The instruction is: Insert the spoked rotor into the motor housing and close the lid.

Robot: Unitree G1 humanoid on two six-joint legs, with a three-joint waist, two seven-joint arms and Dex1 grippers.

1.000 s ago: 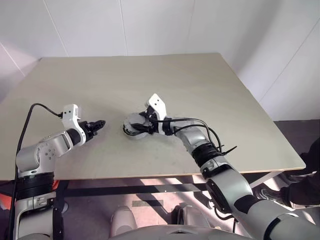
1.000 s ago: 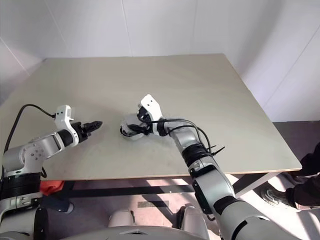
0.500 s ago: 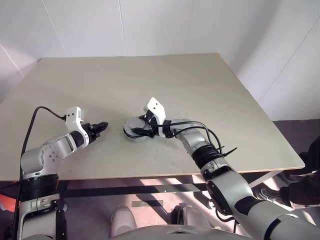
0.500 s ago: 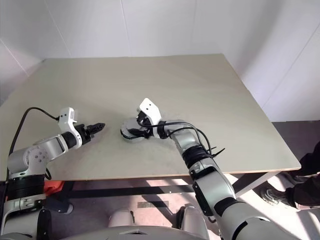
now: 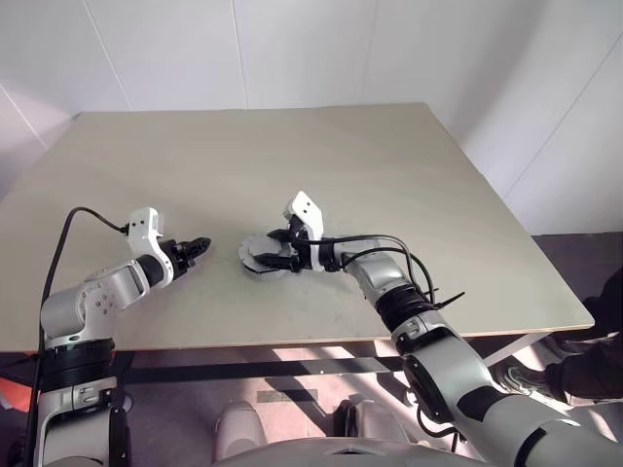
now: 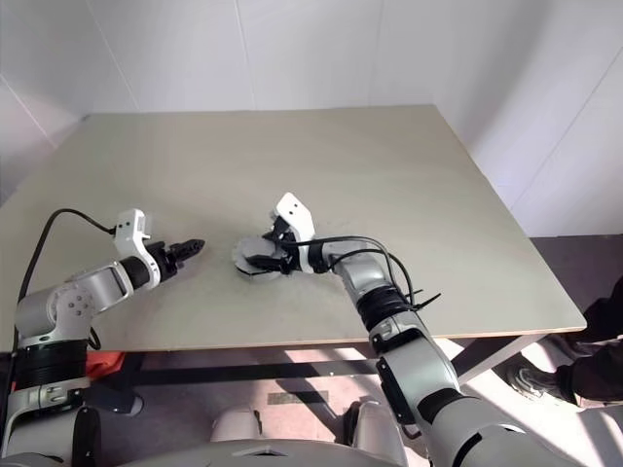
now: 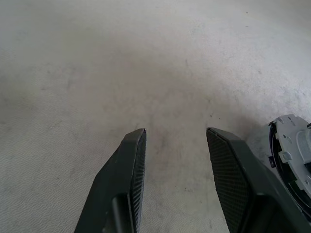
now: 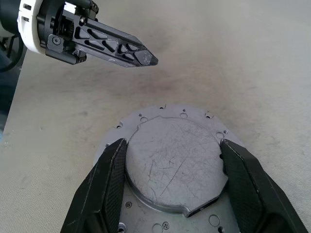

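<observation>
where white walls meet, beige table (image 5: 389, 165) bears lid (image 8: 177, 158).

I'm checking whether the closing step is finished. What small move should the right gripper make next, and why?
Probably ease the right gripper down, keeping hold of the lid. Its fingers grip the raised centre of the lid, which seems to sit tilted on the motor housing, so it still has to be seated. The left gripper waits open beside it, holding nothing.

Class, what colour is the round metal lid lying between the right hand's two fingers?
Dull grey, with fine scratches; the lid shows best in the right wrist view.
</observation>
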